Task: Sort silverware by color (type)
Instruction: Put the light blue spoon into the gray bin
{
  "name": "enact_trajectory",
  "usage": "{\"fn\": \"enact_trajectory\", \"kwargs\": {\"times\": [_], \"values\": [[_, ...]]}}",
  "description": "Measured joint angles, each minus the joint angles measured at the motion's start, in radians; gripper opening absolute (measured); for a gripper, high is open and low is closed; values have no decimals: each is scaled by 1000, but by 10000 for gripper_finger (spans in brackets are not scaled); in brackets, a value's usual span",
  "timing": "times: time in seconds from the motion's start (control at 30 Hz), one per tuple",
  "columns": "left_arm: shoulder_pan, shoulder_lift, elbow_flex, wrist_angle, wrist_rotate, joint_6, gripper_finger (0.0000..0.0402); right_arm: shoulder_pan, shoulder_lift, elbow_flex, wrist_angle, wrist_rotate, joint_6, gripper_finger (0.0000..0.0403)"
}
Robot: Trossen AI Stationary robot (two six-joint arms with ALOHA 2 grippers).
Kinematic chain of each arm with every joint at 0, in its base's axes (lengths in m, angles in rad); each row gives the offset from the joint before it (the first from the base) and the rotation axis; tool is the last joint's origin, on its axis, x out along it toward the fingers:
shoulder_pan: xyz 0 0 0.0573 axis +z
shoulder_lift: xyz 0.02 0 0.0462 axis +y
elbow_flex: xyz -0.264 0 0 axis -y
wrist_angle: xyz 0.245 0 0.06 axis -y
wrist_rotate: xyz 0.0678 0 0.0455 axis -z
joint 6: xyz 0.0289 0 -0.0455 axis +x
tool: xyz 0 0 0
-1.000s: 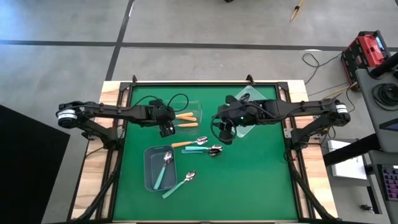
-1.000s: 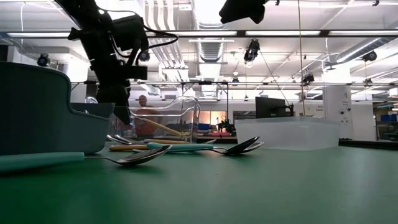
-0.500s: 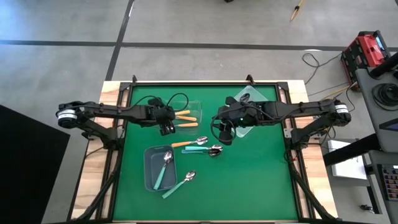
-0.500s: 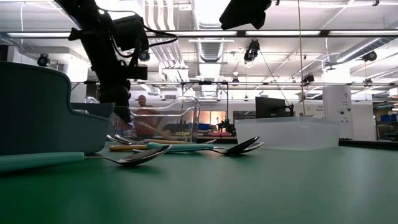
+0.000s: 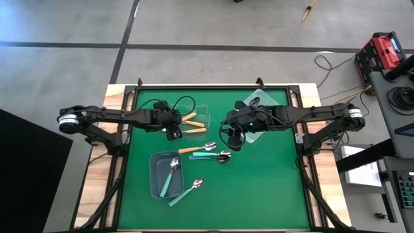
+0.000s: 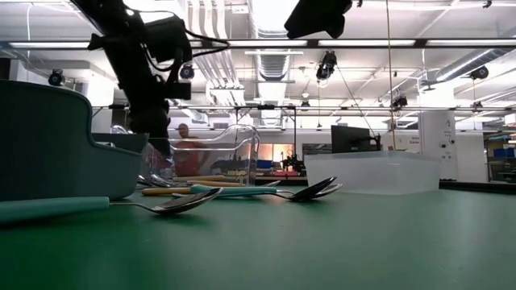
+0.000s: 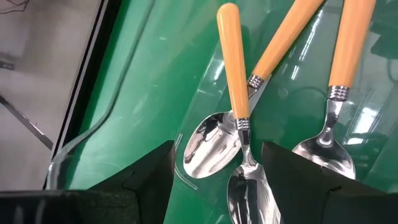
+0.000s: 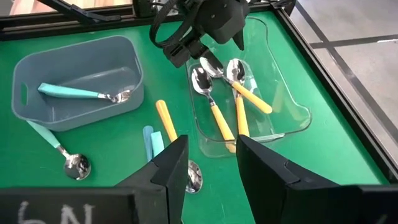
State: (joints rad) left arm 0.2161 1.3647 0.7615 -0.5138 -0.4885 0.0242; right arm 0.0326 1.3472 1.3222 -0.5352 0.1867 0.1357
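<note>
Three orange-handled spoons [image 7: 233, 68] lie in a clear bin [image 5: 209, 120] at the far left. My left gripper [image 7: 217, 180] hovers open just above their bowls, its fingers on either side of them and touching nothing. A teal spoon [image 8: 81, 92] lies in the grey bin [image 5: 155, 184]. On the table between the bins are an orange spoon [image 5: 194, 149], a teal spoon [image 5: 210, 155] and, nearer the front, another teal spoon [image 5: 186, 192]. My right gripper [image 5: 234, 139] hangs open and empty, higher up, to the right of the loose spoons.
A second clear bin [image 5: 262, 107] stands under my right arm at the far right; in the low view it shows as a clear bin [image 6: 379, 173] behind the spoons. The green mat's near right part is bare. Cables loop by the left wrist [image 5: 184, 103].
In the low view an orange spoon that slanted upward inside the clear bin, below my left gripper, has dropped and now lies in the bin with the others. Both arms have kept their places.
</note>
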Motion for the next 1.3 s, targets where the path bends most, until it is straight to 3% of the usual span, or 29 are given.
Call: {"fn": "enact_trajectory", "kwargs": {"times": [0.63, 1.3], "values": [[-51, -33, 89, 49, -2, 19, 222, 1, 28, -18, 1, 0, 81, 116], [-320, -91, 88, 301, 0, -26, 201, 84, 199, -19, -4, -2, 118, 102]]}}
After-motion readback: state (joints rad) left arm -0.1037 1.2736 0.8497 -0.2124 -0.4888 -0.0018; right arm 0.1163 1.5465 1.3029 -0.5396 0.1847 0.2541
